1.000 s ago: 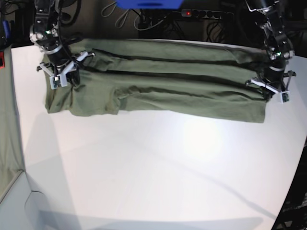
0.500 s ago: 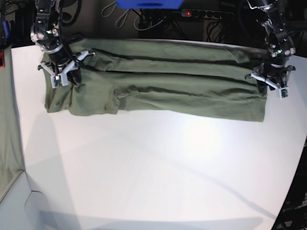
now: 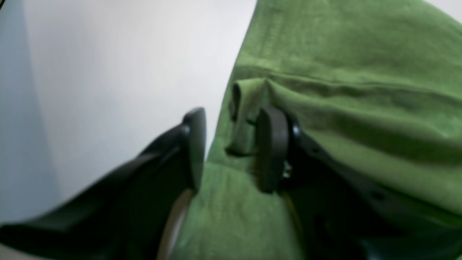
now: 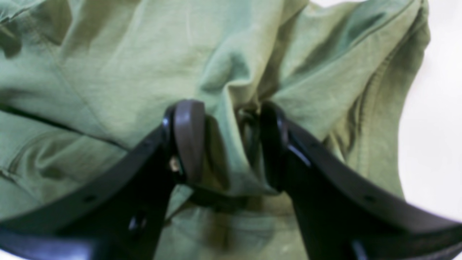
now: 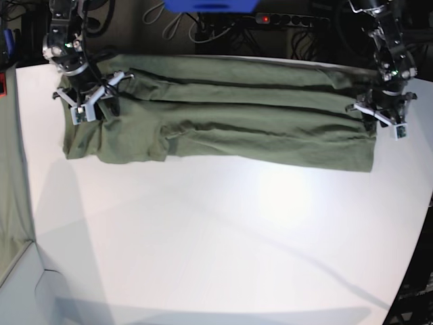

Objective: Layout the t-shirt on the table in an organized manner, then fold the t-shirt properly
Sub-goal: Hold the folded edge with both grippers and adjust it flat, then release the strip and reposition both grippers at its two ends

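Observation:
The olive-green t-shirt (image 5: 230, 122) lies on the white table (image 5: 216, 237) as a long, lengthwise-folded band across the far side. My right gripper (image 5: 88, 103) hovers over the band's left end, and my left gripper (image 5: 383, 114) over its right end. In the left wrist view the left gripper (image 3: 232, 148) is open, with a small upright fold of t-shirt (image 3: 343, 72) loose between the fingers at the cloth's edge. In the right wrist view the right gripper (image 4: 231, 142) is open astride a raised ridge of t-shirt (image 4: 126, 54), not pinching it.
A greenish-grey cloth strip (image 5: 10, 203) hangs at the picture's left edge. A power strip (image 5: 291, 19), cables and a blue object (image 5: 210, 5) sit behind the table. The table's curved edge (image 5: 409, 271) runs down the right side.
Both grippers have opened and let go of the shirt ends. The left gripper has moved slightly toward the back. The shirt band has stayed in place.

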`<action>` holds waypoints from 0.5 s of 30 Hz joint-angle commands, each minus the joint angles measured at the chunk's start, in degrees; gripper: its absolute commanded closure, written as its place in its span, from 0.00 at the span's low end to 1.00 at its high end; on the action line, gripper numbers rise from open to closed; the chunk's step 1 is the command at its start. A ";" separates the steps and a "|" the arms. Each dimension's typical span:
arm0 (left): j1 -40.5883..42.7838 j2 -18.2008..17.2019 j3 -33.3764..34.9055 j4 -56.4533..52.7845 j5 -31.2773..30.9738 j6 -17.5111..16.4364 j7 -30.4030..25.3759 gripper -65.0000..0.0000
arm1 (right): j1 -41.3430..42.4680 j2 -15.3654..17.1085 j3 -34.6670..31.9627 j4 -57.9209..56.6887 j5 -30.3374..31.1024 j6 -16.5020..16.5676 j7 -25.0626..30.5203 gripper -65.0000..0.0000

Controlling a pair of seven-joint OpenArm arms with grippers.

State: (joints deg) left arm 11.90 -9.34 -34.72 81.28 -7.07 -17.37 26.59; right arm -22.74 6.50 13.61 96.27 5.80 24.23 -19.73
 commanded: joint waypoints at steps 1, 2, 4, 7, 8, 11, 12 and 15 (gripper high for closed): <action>-0.16 -0.63 -0.31 1.23 -0.36 0.18 -1.05 0.60 | 0.10 0.40 0.33 1.27 0.31 0.17 1.40 0.59; -0.16 -0.63 -0.31 1.23 -0.36 0.18 -1.05 0.57 | 0.10 0.40 0.33 1.27 0.31 0.17 1.40 0.59; -0.16 -0.63 -0.31 1.23 -0.36 0.18 -1.05 0.47 | 0.10 0.40 0.33 1.27 0.31 0.17 1.40 0.57; -0.16 -0.63 -0.31 1.23 -0.36 0.18 -1.05 0.34 | 0.10 0.40 0.33 1.27 0.31 0.17 1.40 0.49; -0.16 -0.63 -0.31 1.23 -0.36 0.18 -1.05 0.31 | 0.10 0.40 0.33 1.27 0.31 0.17 1.40 0.46; -0.16 -0.63 -0.31 1.23 -0.36 0.18 -1.31 0.30 | 0.02 0.40 0.33 1.27 0.31 0.17 1.40 0.42; -0.16 -0.72 -0.31 1.23 -0.36 0.18 -1.40 0.30 | 0.02 0.40 0.33 1.27 0.31 0.17 1.40 0.41; -0.16 -0.72 -1.46 1.58 -0.36 0.18 -1.40 0.30 | -0.16 0.40 0.42 2.32 0.31 0.17 1.40 0.41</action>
State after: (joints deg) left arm 11.90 -9.21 -35.53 81.45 -7.14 -17.43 26.61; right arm -22.92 6.50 13.63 97.19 5.72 24.21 -19.92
